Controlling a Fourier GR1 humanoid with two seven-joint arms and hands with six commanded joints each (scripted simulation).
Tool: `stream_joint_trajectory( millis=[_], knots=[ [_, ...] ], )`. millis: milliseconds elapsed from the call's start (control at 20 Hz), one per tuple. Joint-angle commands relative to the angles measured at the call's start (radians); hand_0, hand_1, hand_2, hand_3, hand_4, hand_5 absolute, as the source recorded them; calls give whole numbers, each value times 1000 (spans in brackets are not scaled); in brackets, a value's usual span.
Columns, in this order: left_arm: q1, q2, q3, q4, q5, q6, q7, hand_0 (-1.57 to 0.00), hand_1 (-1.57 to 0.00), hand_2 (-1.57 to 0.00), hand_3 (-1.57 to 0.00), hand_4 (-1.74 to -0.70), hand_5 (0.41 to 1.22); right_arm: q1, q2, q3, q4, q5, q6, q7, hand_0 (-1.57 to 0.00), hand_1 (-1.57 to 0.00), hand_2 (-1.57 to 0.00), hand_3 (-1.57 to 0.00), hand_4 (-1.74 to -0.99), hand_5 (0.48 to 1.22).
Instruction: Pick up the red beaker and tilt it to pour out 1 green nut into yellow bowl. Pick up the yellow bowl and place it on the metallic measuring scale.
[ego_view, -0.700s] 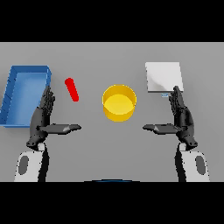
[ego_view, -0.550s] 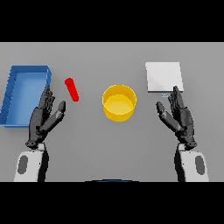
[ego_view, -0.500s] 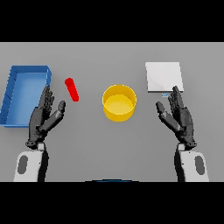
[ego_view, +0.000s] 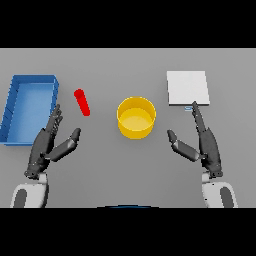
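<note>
Both hands, left hand and right hand, have barely shifted and hold nothing, fingers straight, so pouring has not begun: red beaker lies at 10 o'clock from yellow bowl, scale at 2.

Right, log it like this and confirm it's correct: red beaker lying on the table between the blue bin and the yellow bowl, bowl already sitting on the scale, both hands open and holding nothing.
One thing is wrong: the yellow bowl is not on the scale. The head view shows it on the table to the scale's left, apart from it. The rest holds: the red beaker lies between the blue bin and the bowl, and the left hand and right hand are open and hold nothing.
</note>
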Motion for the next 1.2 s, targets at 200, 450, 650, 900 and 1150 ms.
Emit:
stream_joint_trajectory(
  millis=[200, 450, 650, 900, 1150],
  knots=[
    [-95, -12, 16, 124, -5, 2, 31, 1, 1, 1, 1, -1145, 643, -10, 1, -14, 0, -53, 32, 5, 1, 1, 1, 1, -1189, 626],
    [-248, -9, 63, 345, -13, 7, -20, 1, 1, 1, 1, -1177, 644, -3, -7, -26, 6, -82, 53, -13, 1, 1, 1, 1, -1220, 626],
    [-363, 8, 96, 481, -2, -17, -68, 1, 1, 1, 1, -1183, 637, -12, -1, -24, 15, -76, 48, -21, 1, 1, 1, 1, -1227, 625],
    [-468, -3, 96, 598, -41, 11, -96, 1, 1, 1, 1, -1197, 657, 3, 0, -22, -4, -83, 53, -14, 1, 1, 1, 1, -1227, 630],
    [-549, -20, 113, 722, -63, 48, -107, 1, 1, 1, 1, -1203, 671, 10, -2, -21, -20, -87, 56, -7, 1, 1, 1, 1, -1238, 638]
  ],
)
